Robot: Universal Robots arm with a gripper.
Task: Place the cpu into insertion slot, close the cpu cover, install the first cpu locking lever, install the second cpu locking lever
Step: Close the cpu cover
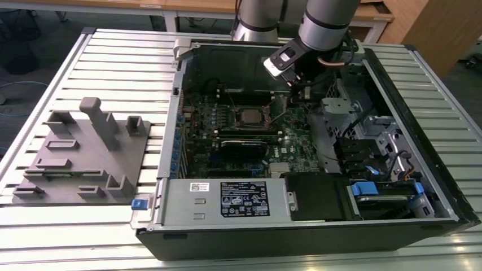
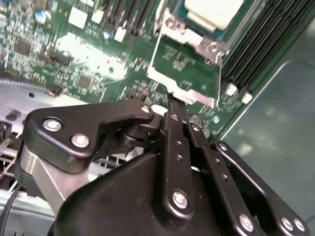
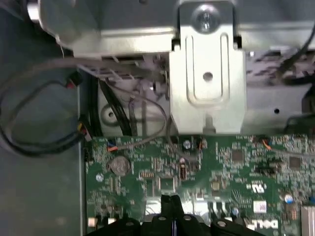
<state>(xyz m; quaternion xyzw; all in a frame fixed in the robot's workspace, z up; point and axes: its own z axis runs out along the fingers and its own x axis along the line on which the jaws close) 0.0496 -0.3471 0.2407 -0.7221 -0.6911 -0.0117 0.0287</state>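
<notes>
Placement is complete: the cpu lies in the insertion slot. The cpu cover stands open beside the slot; closing it and both levers appear outstanding. The tool, fingers pressed together and empty, hovers near the slot. A slatted metal worktop carries the computer case.

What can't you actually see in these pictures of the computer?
1. Second wrist view: the chip is cut off by the picture's edge.
2. Second wrist view: whether the shut claw pinches or merely touches the metal frame; the claw's own body covers the contact.
3. Exterior view: around the chip, the locking levers are too small to make out.
</notes>
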